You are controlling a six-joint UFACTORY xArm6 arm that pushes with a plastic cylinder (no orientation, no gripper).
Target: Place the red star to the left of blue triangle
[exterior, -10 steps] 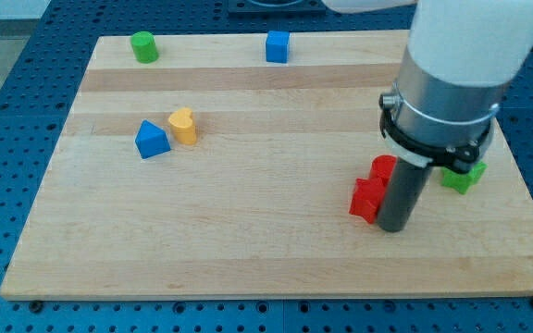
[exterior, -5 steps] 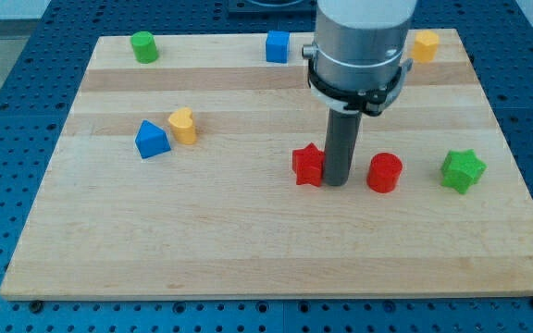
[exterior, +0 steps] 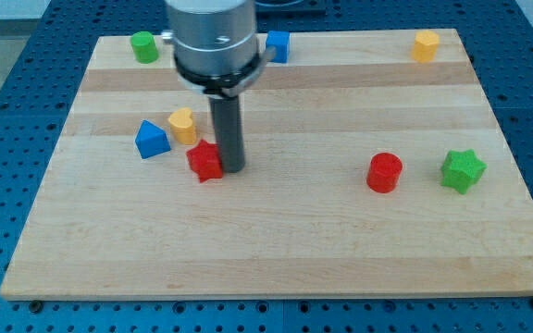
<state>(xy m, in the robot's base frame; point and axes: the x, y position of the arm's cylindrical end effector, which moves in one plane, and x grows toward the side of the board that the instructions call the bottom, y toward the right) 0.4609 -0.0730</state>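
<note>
- The table [exterior: 276,250] is a pale wooden board with lengthwise grain bands, lying on a blue perforated base [exterior: 7,111].
- The arm [exterior: 213,37] is a grey metal cylinder with a black collar, ending in a straight dark rod. There are no fingers, so nothing opens, closes or holds.
- My tip [exterior: 230,170] touches the red star's side, at 3 o'clock from it.
- The red star [exterior: 205,161], matte and blocky, lies at 4 o'clock from the blue triangle [exterior: 151,140], near it but apart.
- The yellow rounded block [exterior: 182,126] sits just beside the triangle at 2 o'clock.
- The red cylinder [exterior: 384,173] and green star [exterior: 462,171] lie well apart at the star's 3 o'clock.
- The green cylinder [exterior: 142,46], blue cube [exterior: 278,45] and orange block [exterior: 424,45] line the 12 o'clock edge.
</note>
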